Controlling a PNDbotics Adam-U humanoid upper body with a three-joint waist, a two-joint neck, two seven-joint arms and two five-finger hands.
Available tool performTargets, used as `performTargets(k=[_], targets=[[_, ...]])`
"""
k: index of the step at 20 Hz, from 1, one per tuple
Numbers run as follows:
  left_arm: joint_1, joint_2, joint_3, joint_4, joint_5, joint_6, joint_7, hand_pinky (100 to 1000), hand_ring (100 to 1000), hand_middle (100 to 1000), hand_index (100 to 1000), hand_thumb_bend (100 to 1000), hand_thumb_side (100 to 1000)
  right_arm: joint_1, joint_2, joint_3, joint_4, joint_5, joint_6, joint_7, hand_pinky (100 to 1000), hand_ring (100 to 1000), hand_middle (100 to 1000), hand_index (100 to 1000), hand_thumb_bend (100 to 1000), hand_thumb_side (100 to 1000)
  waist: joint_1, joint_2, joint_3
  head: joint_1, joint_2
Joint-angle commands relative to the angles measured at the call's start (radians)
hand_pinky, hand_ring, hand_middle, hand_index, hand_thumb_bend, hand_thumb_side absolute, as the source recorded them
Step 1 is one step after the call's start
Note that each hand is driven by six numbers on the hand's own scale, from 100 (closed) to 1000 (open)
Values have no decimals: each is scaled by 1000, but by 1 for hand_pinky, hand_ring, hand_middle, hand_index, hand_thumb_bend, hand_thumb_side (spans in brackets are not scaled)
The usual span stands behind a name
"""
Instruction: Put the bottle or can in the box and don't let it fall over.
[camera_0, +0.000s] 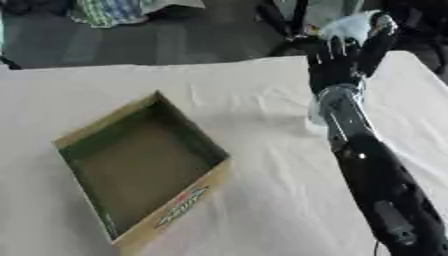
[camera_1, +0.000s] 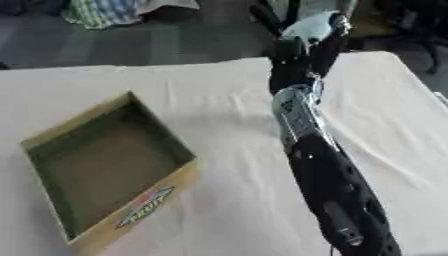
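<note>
Cardboard makes up the box (camera_0: 144, 167), a shallow open tray lying flat on the worktop (camera_0: 262, 200) at the robot's left, turned askew so that one corner points toward the far edge; its outer walls are tan, its inner walls dark green, and its floor a dull brownish green; nothing lies inside it; a slanted printed label in red, white and green shows on the near outer wall. White cloth, lightly creased, covers the worktop from edge to edge; the box sits well apart from the arm.

Black and silver, the right arm comes in from the lower right and stretches up across the worktop to the far edge; the right hand (camera_0: 337, 62) is raised there with its fingers (camera_0: 378, 37) curled round a pale, translucent bottle (camera_0: 350, 26); the bottle shows above and behind the dark fingers, light blue-white in colour, and its lower part is hidden by the hand, so I cannot tell whether it touches the worktop; in the right eye view the same bottle (camera_1: 311, 27) appears near the top, held nearly level, its right end tilted up a little. A further pale, glassy patch shows just beside the wrist on the robot's left, low against the cloth; what it is I cannot tell.

Beyond the far edge lie a dark floor and a checked cloth in green and white.
</note>
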Motion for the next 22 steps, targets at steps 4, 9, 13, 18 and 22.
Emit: performTargets(k=[4,9,13,18,22], targets=[[-4,24,-1,-12,1,-1,-6,610,691,628,783,100,746,-126,-1,21,-44,-21,30,-63,100,100,100,894,100,743,-9,-41,9,-1,36],[-4,23,-5,-7,2,-2,-9,611,691,629,783,100,743,-182,57,56,-87,-52,121,-63,100,100,100,894,100,731,-20,-70,18,10,96],[-10,22,-9,-1,0,-3,-10,612,692,630,784,100,740,-176,127,79,-142,-67,175,-63,100,100,100,898,100,732,-31,-97,29,10,116],[-10,24,-14,10,-1,1,-4,613,693,631,785,100,739,-154,217,91,-227,-53,213,-63,100,100,100,897,100,730,-46,-138,37,-9,118],[-5,30,-17,19,-1,6,3,613,693,632,785,100,742,-142,281,103,-267,-59,228,-63,100,100,100,895,100,738,-56,-161,39,-28,118]])
